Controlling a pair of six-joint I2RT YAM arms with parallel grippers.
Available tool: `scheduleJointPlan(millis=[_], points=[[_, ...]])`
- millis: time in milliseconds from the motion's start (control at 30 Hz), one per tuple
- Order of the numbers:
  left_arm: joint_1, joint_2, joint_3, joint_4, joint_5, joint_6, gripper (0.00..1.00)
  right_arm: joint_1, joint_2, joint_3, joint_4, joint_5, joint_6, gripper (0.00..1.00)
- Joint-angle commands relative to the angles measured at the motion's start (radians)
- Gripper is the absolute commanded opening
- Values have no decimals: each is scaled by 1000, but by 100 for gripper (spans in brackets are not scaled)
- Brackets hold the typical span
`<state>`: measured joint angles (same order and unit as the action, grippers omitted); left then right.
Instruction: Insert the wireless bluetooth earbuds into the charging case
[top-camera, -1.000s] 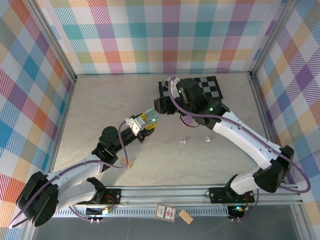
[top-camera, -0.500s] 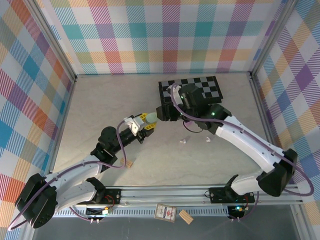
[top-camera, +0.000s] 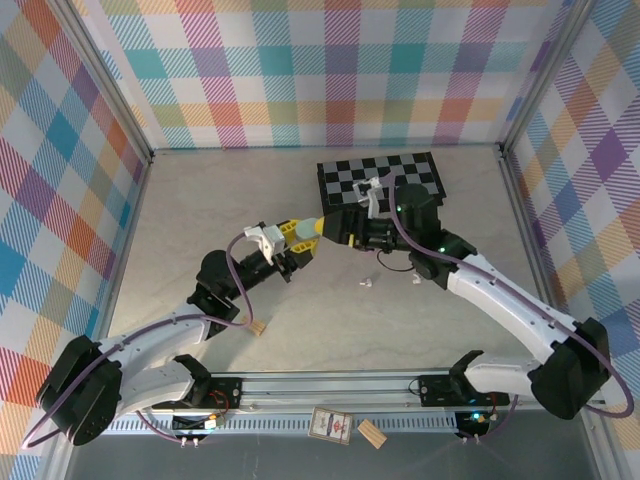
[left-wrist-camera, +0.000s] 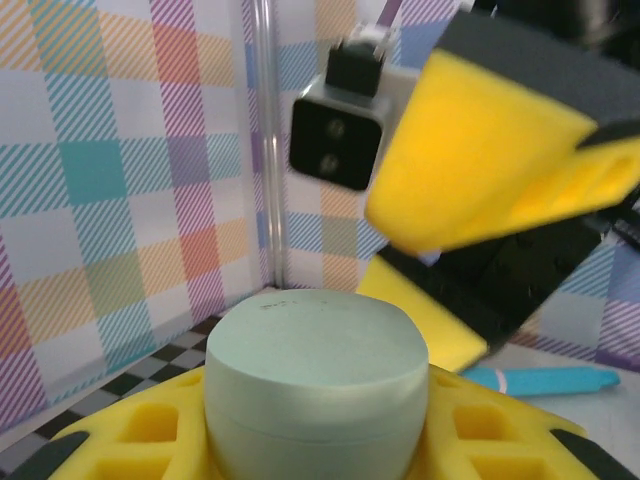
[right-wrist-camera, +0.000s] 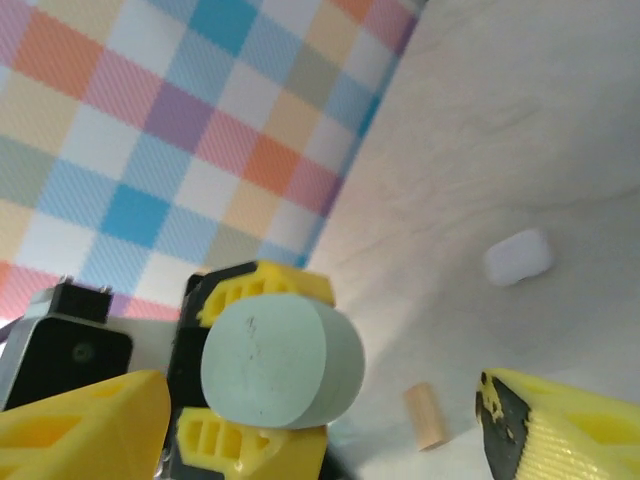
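tbh the left gripper is pinching the green case, and the right gripper is wide open near it, so a sloppy grab could knock it loose.

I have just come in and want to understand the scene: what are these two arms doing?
The left fingers are shut on a pale green charging case and hold it above the table. The case's lid looks closed. The right fingers stand open on either side of the case and do not appear to touch it. Two white earbuds lie loose on the table, not yet in the case.
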<state>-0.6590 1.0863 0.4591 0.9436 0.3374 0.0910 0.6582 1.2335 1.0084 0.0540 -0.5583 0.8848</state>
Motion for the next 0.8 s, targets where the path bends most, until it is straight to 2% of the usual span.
scheduleJointPlan(millis=[0,167,300,433,567,600,633,667,733,767], points=[[-7,17,34,126,44,-55,27,1,44,-21,260,-189,182,70],[-7,27,42,139,66,-61,28,2,61,-38,334,-189,231,54],[-7,13,29,146,65,-57,28,2,44,-54,316,-142,209,49],[-7,2,23,124,57,-40,28,1,44,-62,326,-141,210,33],[-7,-7,18,93,56,-15,32,1,41,-60,298,-115,166,23],[-7,-16,13,81,51,-8,35,1,41,-58,285,-103,154,22],[-7,-29,7,61,44,1,49,0,41,-54,266,-88,129,22],[-7,-43,3,34,38,11,58,0,41,-52,247,-73,107,22],[-7,-86,-4,-61,22,43,75,-2,44,-45,196,-27,66,22],[-7,-108,-6,-110,9,57,80,-2,50,-42,171,-3,46,22]])
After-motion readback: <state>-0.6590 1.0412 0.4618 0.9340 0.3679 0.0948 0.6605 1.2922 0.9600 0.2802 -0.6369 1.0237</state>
